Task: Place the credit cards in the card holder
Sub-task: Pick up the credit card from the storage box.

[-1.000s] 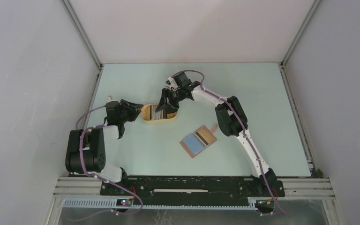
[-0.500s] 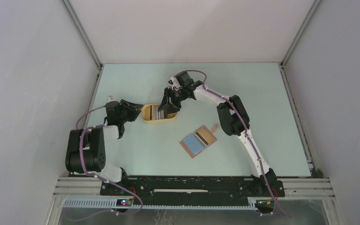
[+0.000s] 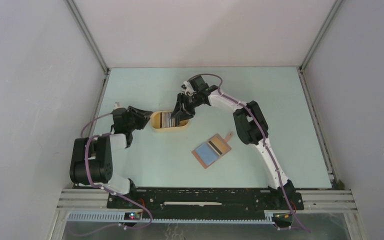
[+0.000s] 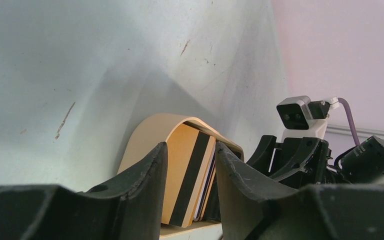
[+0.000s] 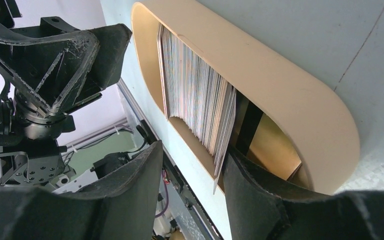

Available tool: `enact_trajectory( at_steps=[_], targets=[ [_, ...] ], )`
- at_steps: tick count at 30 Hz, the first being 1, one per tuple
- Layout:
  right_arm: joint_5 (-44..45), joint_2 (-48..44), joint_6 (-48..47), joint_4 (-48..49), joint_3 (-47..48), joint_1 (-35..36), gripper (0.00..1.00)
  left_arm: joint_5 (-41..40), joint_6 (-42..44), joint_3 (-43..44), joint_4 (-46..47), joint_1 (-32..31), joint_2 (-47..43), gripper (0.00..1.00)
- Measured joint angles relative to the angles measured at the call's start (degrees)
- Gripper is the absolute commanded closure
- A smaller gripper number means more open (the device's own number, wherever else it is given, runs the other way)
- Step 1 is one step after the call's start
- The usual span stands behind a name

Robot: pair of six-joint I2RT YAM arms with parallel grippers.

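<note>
Several credit cards (image 3: 168, 119) stand on edge in a yellow oval tray (image 3: 172, 128). The card holder (image 3: 211, 151) lies open and flat right of the tray, blue-grey side up, and neither gripper touches it. My right gripper (image 3: 181, 114) is open at the tray's right end. In the right wrist view its jaws (image 5: 194, 150) straddle the last cards (image 5: 195, 95), one finger inside the tray (image 5: 280, 85) and one outside. My left gripper (image 3: 147, 119) sits at the tray's left end. Its jaws (image 4: 191, 145) stand apart, framing an orange, black-striped card (image 4: 187, 165). Whether they press on the tray is hidden.
Pale walls close in the green table (image 3: 280, 100) on the left, back and right. The arm bases and a black rail (image 3: 205, 200) run along the near edge. The card holder's tab (image 3: 227, 135) points towards the right arm.
The right wrist has shifted slightly over the tray's right end and its jaws have narrowed a little. The left arm, tray and card holder have not moved.
</note>
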Motion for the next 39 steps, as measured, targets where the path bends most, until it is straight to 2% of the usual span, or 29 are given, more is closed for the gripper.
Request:
enact_trajectory(
  at_steps=[4, 13, 39],
  targets=[
    [0.35, -0.33, -0.28, -0.20, -0.46, -0.24, 0.48, 0.00, 0.00, 0.02, 0.00, 0.02, 0.02, 0.56],
    [1.09, -0.39, -0.76, -0.68, -0.92, -0.37, 0.60, 0.02, 0.00, 0.02, 0.07, 0.04, 0.07, 0.56],
    [2.32, -0.46, -2.03, -1.22, -1.92, -0.98, 0.70, 0.00, -0.02, 0.02, 0.85, 0.11, 0.33, 0.56]
  ],
)
